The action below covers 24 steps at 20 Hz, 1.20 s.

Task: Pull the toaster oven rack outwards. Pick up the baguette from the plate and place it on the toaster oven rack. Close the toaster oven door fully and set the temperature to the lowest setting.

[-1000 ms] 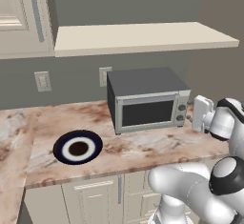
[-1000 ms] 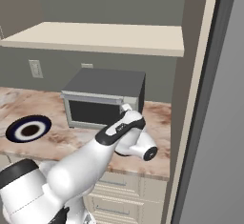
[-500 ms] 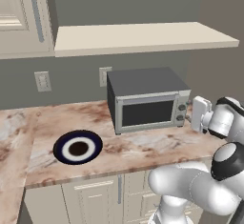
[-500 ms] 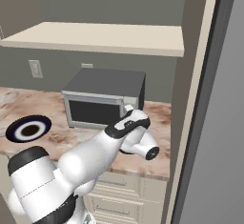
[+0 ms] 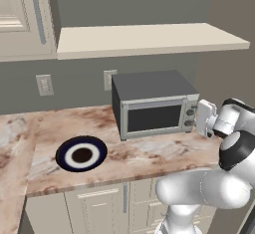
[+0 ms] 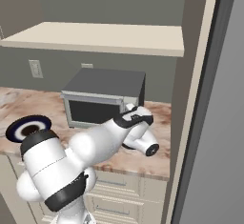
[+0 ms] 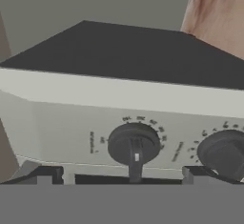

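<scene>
Hand view: claw wide open, empty, facing toaster oven knob

One toaster oven, one plate, two wall outlets

Ahead of the gripper we see the toaster oven, dark grey with a silver front and black knobs; far off, a navy plate with a white ring.

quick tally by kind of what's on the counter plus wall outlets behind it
toaster oven: 1
plate: 1
wall outlets: 2
total: 4
</scene>
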Available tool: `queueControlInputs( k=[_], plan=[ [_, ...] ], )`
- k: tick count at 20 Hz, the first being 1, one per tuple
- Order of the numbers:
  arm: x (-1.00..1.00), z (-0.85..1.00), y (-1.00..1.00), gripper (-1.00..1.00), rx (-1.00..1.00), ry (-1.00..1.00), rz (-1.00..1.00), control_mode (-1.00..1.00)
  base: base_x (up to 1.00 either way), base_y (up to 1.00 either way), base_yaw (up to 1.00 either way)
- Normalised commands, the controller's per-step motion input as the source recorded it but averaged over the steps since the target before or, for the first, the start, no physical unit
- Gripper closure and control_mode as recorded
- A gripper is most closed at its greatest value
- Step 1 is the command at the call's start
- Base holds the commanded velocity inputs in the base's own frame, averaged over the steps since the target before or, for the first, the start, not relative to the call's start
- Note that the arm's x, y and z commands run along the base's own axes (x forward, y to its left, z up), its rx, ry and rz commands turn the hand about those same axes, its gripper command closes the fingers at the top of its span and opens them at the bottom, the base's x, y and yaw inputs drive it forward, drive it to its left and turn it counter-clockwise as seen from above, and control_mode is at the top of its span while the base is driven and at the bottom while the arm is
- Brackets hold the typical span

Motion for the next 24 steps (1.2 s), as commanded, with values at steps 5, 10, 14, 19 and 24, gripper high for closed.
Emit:
queueControlInputs(
  k=[5, 10, 14, 19, 24],
  plan=[
    [0.23, -0.15, -0.08, -1.00, 0.01, 0.00, -0.01, -1.00, 0.00, 0.00, 0.00],
    [0.20, -0.13, -0.06, -1.00, 0.01, 0.00, -0.01, -1.00, 0.00, 0.00, 0.00],
    [0.24, -0.04, -0.01, -1.00, 0.01, 0.00, 0.00, -1.00, 0.00, 0.00, 0.00],
    [0.33, 0.00, 0.00, 1.00, 0.00, -0.02, -0.01, -1.00, 0.00, 0.00, 0.00],
    [0.50, 0.10, 0.00, 1.00, 0.00, 0.00, -0.04, -1.00, 0.00, 0.00, 0.00]
  ],
)
